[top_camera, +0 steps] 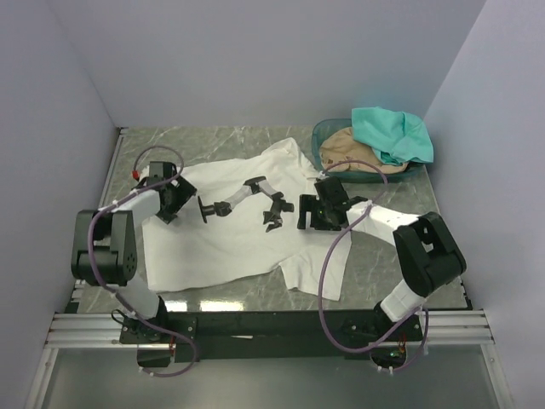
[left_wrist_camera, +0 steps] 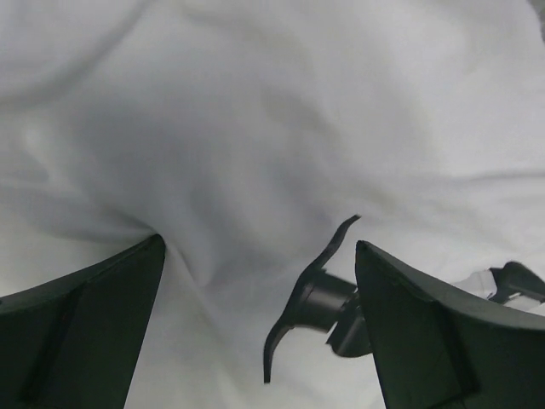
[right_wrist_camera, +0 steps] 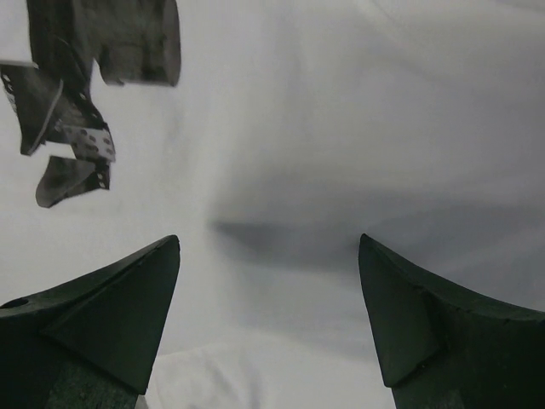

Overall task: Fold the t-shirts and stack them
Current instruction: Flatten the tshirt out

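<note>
The white short-sleeved cloth t-shirt (top_camera: 230,247) lies spread flat across the middle of the grey-green marbled tabletop (top_camera: 213,141), one sleeve hanging toward the near right. The left gripper (left_wrist_camera: 260,247) sits low over the shirt's left part, its jaws spread wide with white cloth and a bit of the black print between them; a crease runs from its left fingertip. The right gripper (right_wrist_camera: 268,243) is over the shirt's right part, also released, with smooth cloth between its jaws. The black chest print (top_camera: 274,207) lies between the two grippers. At the far right stands a round translucent green basket (top_camera: 322,136), holding the crumpled tan t-shirt (top_camera: 349,145) with the teal t-shirt (top_camera: 392,132) draped over it and the basket's far rim.
</note>
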